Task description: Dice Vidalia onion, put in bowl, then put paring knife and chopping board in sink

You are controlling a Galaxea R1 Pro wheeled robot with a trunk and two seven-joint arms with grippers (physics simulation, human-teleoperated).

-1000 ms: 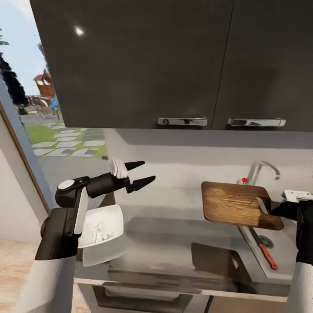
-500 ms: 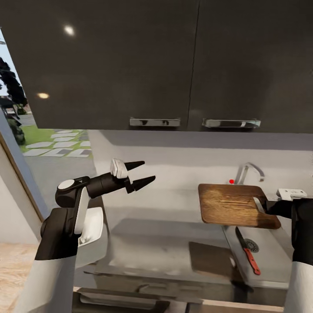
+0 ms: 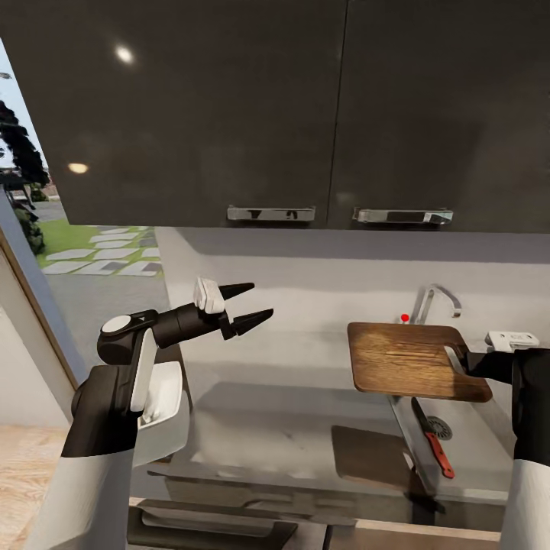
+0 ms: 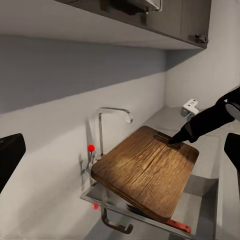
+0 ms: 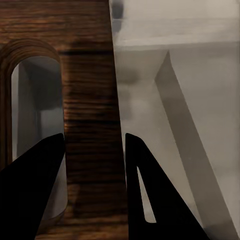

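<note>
Chopping board pinched at slot-handle end by right gripper, held level above sink; long axis 3-to-9. Paring knife in basin at 6 o'clock. Left gripper spread, idle.

Head view looking down over countertop and sink; left wrist looking across at chopping board and tap; right wrist pressed close to board's slot handle
</note>
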